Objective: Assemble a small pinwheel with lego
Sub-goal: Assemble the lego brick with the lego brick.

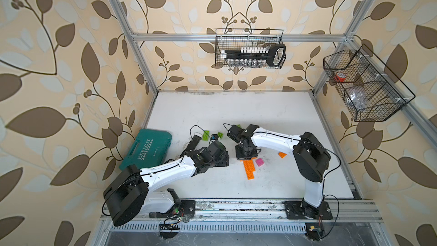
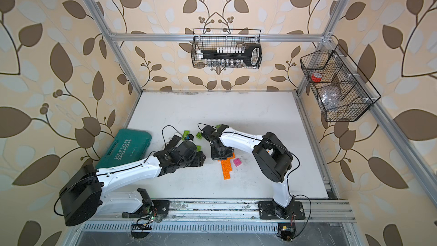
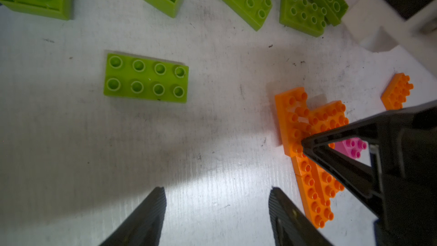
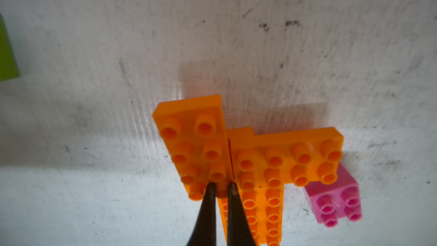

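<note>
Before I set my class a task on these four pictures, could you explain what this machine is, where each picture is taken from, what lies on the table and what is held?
These are two robot arms mounted at the edge of a white table, each ending in a two-fingered gripper. Two pictures look down from overhead, and two come from cameras on the arms' wrists. Loose lime-green bricks, a cluster of orange bricks, a pink brick and a teal tool case lie on the table. The left gripper is open and empty. The right gripper is shut, with its tips down on the orange bricks.
</note>
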You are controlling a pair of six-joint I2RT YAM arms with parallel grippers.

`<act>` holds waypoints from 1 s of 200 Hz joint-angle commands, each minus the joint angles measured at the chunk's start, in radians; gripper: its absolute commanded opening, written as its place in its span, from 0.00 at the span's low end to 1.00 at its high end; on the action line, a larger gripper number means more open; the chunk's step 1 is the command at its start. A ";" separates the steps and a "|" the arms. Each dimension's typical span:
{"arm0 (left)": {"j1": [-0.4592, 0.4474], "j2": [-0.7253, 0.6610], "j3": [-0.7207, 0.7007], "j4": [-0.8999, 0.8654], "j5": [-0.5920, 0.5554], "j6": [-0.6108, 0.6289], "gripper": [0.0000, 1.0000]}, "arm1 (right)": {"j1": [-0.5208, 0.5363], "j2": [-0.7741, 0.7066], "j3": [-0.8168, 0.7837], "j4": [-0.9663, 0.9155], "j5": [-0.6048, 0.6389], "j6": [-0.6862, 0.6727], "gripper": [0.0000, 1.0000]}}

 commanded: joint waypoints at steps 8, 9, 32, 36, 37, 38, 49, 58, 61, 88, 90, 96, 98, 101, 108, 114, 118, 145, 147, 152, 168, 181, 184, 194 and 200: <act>-0.006 0.011 0.030 -0.015 -0.021 0.023 0.71 | -0.025 0.036 -0.050 0.017 -0.007 0.023 0.03; -0.006 0.011 0.030 -0.015 -0.020 0.024 0.71 | -0.026 0.036 -0.050 0.017 -0.008 0.023 0.03; -0.006 0.019 0.040 -0.018 -0.017 0.029 0.71 | -0.033 0.040 -0.052 0.021 -0.014 0.023 0.03; -0.006 0.020 0.040 -0.020 -0.017 0.029 0.71 | -0.034 0.042 -0.052 0.022 -0.015 0.024 0.03; -0.006 0.021 0.041 -0.020 -0.017 0.031 0.71 | -0.035 0.042 -0.051 0.022 -0.014 0.023 0.03; -0.006 0.021 0.041 -0.020 -0.017 0.032 0.71 | -0.034 0.042 -0.052 0.022 -0.015 0.024 0.03; -0.006 0.021 0.041 -0.021 -0.018 0.031 0.71 | -0.033 0.047 -0.050 0.022 -0.018 0.022 0.02; -0.006 0.019 0.041 -0.022 -0.022 0.033 0.71 | -0.036 0.053 -0.048 0.019 -0.022 0.017 0.02; -0.006 0.019 0.041 -0.022 -0.021 0.032 0.71 | -0.035 0.055 -0.047 0.016 -0.022 0.016 0.02; 0.001 0.017 0.040 -0.021 -0.024 0.023 0.71 | -0.034 0.082 -0.032 -0.009 -0.026 -0.004 0.01; 0.002 0.018 0.040 -0.022 -0.022 0.021 0.71 | -0.034 0.083 -0.030 -0.010 -0.025 -0.006 0.01; 0.007 0.016 0.039 -0.021 -0.019 0.018 0.71 | -0.033 0.088 -0.026 -0.017 -0.027 -0.012 0.02; 0.009 0.016 0.038 -0.019 -0.017 0.017 0.71 | -0.032 0.089 -0.025 -0.020 -0.027 -0.013 0.01; 0.012 0.015 0.037 -0.018 -0.015 0.017 0.71 | -0.032 0.091 -0.023 -0.022 -0.026 -0.015 0.02; 0.019 0.012 0.034 -0.014 -0.012 0.016 0.71 | -0.030 0.093 -0.023 -0.025 -0.026 -0.019 0.02; 0.025 0.010 0.031 -0.013 -0.008 0.017 0.71 | -0.028 0.094 -0.023 -0.028 -0.023 -0.025 0.02; 0.030 0.008 0.030 -0.011 -0.004 0.015 0.71 | -0.027 0.096 -0.021 -0.033 -0.021 -0.027 0.02; 0.052 -0.002 0.027 -0.010 0.008 0.020 0.71 | -0.027 0.090 -0.030 -0.032 -0.025 -0.028 0.02; 0.053 -0.002 0.028 -0.011 0.009 0.020 0.71 | -0.028 0.088 -0.031 -0.030 -0.025 -0.028 0.02; 0.054 -0.002 0.030 -0.014 0.009 0.021 0.71 | -0.027 0.082 -0.032 -0.028 -0.026 -0.028 0.03; 0.055 -0.007 0.033 -0.020 0.009 0.024 0.71 | -0.026 0.063 -0.023 -0.030 -0.023 -0.027 0.04; 0.055 -0.009 0.031 -0.023 0.009 0.024 0.71 | -0.026 0.048 -0.015 -0.036 -0.017 -0.028 0.04; 0.055 -0.011 0.030 -0.024 0.009 0.023 0.71 | -0.027 0.045 -0.012 -0.038 -0.018 -0.028 0.04; 0.055 -0.012 0.031 -0.025 0.009 0.024 0.71 | -0.026 0.037 -0.005 -0.043 -0.015 -0.028 0.04; 0.055 -0.014 0.031 -0.027 0.009 0.022 0.71 | -0.026 0.033 -0.002 -0.044 -0.016 -0.028 0.04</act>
